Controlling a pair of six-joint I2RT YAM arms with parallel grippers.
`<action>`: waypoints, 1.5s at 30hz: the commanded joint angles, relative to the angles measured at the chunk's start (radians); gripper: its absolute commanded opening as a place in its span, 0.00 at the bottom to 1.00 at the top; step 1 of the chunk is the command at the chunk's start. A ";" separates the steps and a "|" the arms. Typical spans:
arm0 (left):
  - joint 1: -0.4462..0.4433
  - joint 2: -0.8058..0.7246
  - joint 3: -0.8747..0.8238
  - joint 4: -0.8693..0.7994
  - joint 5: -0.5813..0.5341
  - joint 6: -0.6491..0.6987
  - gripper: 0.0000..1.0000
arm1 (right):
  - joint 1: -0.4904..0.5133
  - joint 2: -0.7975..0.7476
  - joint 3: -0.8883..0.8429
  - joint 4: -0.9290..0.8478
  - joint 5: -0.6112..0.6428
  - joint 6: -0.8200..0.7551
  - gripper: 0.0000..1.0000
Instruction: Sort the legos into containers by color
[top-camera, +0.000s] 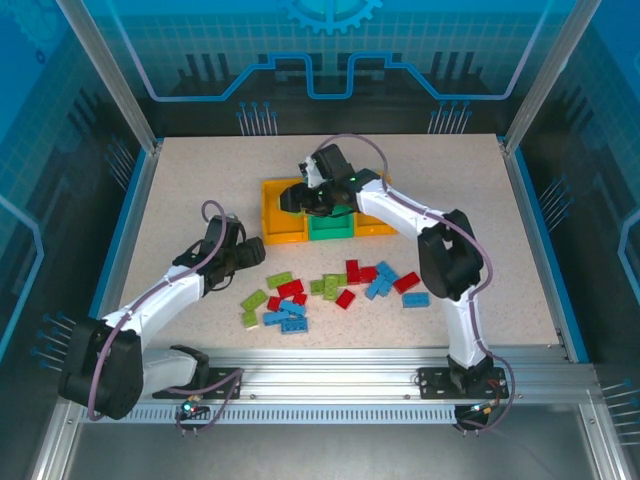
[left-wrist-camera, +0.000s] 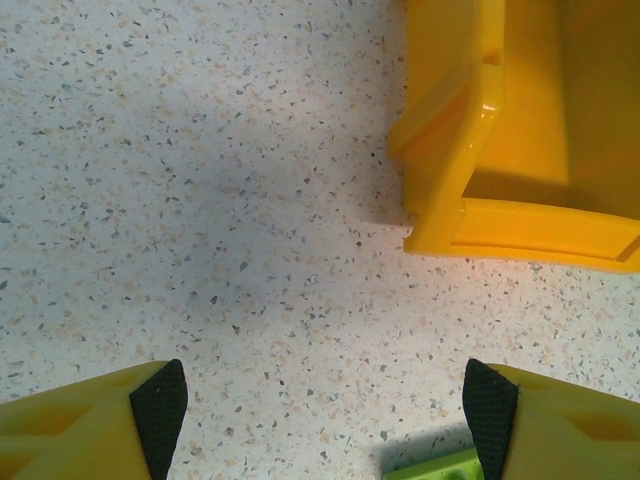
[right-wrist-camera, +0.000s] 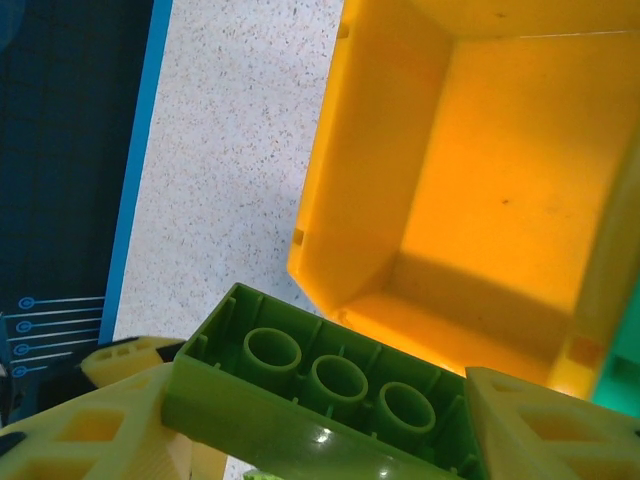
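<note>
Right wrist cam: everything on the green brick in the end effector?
The lime green rectangular plastic lego brick is glossy, underside toward the camera: a hollow shell with three round tubes in a row. It is tilted, held between the yellow fingers of the right end effector, close to the orange-yellow open plastic bin.

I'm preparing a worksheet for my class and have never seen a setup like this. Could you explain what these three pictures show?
Two robot arms are mounted on a metal rail along the edge of a speckled table. The wide picture looks down from above; the other two come from cameras on each arm's wrist. Red, blue and green loose bricks lie in front of three joined bins. The right pincer grips a lime green brick by a yellow outer bin. The left pincer hangs open over the table, holding nothing.
</note>
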 joint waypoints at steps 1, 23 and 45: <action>-0.006 -0.017 -0.020 -0.004 0.027 -0.021 0.77 | 0.013 0.065 0.079 -0.053 -0.014 0.034 0.54; -0.195 0.166 0.099 -0.155 0.062 -0.160 0.83 | 0.043 0.109 0.251 -0.217 0.108 -0.020 0.89; -0.267 0.325 0.195 -0.236 0.058 -0.310 0.86 | -0.045 -0.365 -0.343 -0.184 0.345 -0.137 0.92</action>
